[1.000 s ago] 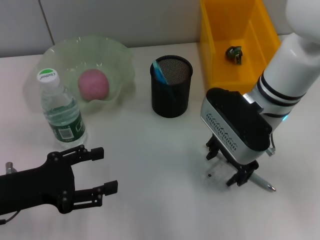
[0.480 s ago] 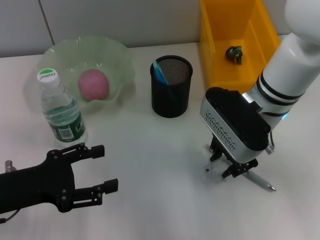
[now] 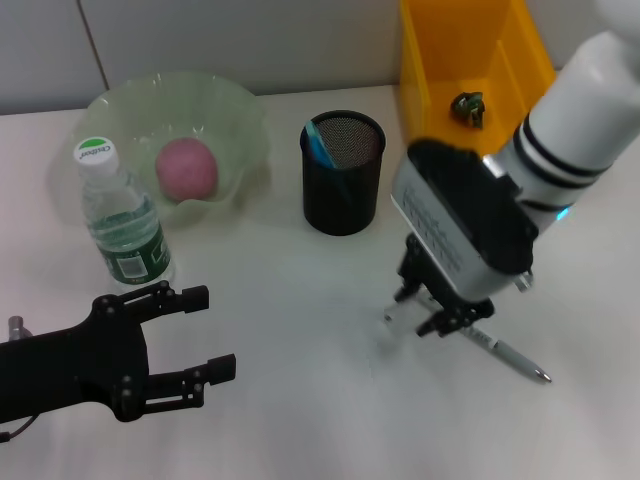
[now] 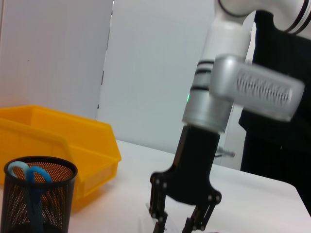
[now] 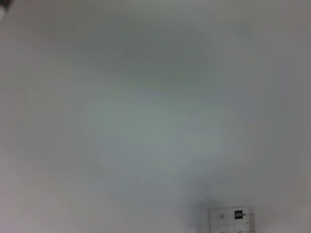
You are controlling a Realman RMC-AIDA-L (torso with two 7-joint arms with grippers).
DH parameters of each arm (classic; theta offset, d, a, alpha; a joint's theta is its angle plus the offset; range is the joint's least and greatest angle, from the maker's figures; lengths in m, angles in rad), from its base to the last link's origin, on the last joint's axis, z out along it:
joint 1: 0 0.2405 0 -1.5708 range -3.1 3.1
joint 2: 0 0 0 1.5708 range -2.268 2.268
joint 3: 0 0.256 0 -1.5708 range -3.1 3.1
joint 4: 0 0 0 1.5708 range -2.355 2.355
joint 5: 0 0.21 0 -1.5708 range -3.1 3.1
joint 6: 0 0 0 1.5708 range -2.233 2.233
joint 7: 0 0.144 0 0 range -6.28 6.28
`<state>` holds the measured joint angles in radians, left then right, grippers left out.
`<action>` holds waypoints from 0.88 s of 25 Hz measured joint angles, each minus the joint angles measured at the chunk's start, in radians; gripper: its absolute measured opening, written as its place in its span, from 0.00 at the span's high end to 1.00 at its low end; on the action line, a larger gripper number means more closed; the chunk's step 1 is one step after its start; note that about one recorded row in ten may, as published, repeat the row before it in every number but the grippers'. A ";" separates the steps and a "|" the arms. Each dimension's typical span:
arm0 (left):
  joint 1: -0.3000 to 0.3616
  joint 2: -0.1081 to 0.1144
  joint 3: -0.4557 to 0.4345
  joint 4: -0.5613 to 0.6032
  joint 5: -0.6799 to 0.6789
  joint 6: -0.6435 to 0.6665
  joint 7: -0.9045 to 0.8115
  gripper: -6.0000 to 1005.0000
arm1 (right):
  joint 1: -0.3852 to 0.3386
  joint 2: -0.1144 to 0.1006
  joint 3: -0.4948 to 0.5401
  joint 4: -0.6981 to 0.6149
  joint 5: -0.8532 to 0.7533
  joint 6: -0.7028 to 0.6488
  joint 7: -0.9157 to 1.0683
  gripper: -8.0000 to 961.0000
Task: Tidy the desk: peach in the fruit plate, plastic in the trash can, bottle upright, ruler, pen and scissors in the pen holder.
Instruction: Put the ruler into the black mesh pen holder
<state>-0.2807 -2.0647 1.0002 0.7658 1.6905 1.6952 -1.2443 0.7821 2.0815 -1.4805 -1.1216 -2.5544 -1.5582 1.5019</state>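
Observation:
My right gripper (image 3: 425, 312) hangs just above the table in front of the black mesh pen holder (image 3: 343, 172), shut on a clear ruler (image 3: 397, 316) whose printed corner shows in the right wrist view (image 5: 232, 219). From the left wrist camera that same gripper (image 4: 177, 222) points down. A silver pen (image 3: 505, 352) lies on the table just to its right. Blue-handled scissors (image 3: 320, 140) stand in the holder. The pink peach (image 3: 186, 168) rests in the green fruit plate (image 3: 240, 110). Beside the plate the bottle (image 3: 120, 225) stands upright. My left gripper (image 3: 205, 335) is open, low at the left.
The yellow bin (image 3: 440, 70) at the back right holds a small dark crumpled piece (image 3: 467, 105). In the left wrist view the pen holder (image 4: 36, 199) stands in front of that bin (image 4: 63, 141). A wall runs behind the table.
The right gripper's fingers closed on the ruler, then rose and shifted left, uncovering more of the pen. The left arm has stayed where it was.

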 joint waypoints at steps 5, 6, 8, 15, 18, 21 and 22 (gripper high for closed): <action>0.000 0.000 -0.002 0.000 0.000 -0.001 -0.005 0.16 | -0.036 0.000 0.113 -0.132 0.117 -0.067 0.055 0.60; 0.000 0.000 -0.002 0.000 0.000 -0.001 -0.005 0.16 | -0.047 -0.001 0.142 -0.156 0.148 -0.074 0.066 0.60; -0.007 0.000 -0.001 -0.010 0.003 -0.002 -0.011 0.16 | -0.071 -0.001 0.191 -0.198 0.216 -0.079 0.086 0.60; -0.014 0.001 0.007 -0.013 0.009 -0.002 -0.018 0.16 | -0.175 0.000 0.330 -0.268 0.492 0.002 0.099 0.60; -0.016 0.002 0.010 -0.013 0.014 -0.001 -0.019 0.16 | -0.215 0.000 0.358 -0.251 0.620 0.090 0.098 0.60; -0.021 0.003 0.011 -0.014 0.028 0.000 -0.022 0.16 | -0.248 0.000 0.359 -0.213 0.734 0.201 0.089 0.60; -0.022 0.003 0.011 -0.014 0.031 0.000 -0.022 0.16 | -0.254 0.000 0.356 -0.202 0.757 0.227 0.088 0.60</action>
<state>-0.3027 -2.0621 1.0109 0.7516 1.7218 1.6954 -1.2663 0.5281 2.0817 -1.1247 -1.3232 -1.7970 -1.3314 1.5898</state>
